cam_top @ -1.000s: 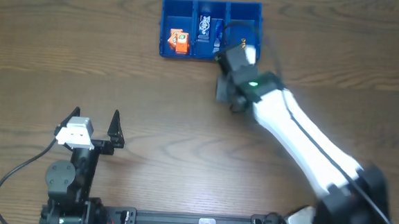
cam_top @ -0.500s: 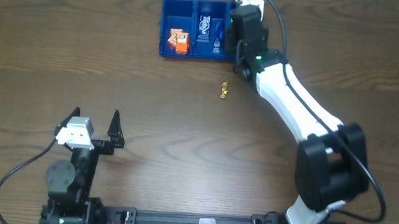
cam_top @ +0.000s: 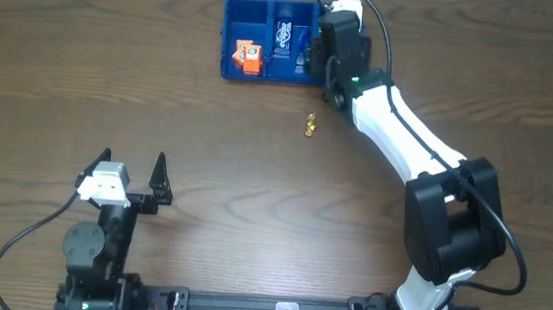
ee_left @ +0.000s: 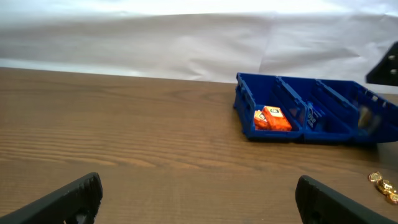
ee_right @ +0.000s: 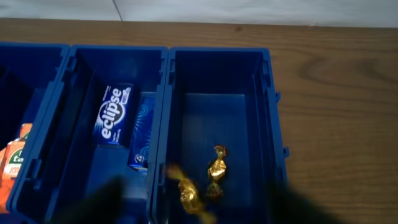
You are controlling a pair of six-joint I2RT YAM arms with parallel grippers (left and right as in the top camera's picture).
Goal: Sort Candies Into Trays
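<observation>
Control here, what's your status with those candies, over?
Left gripper open, parked near its base. Right gripper open above right compartment of the tray, gold candies inside. Stray candies on the table, nothing blocking them.

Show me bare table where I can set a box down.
Bare wood lies left of the tray and between the loose gold candy and the left gripper. Crowded around the tray's right end, under the right arm.

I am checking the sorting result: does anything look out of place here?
Yes. Gold-wrapped candy lies loose on the wooden table, apart from the blue tray, while the other gold candies are in the tray's end compartment.
</observation>
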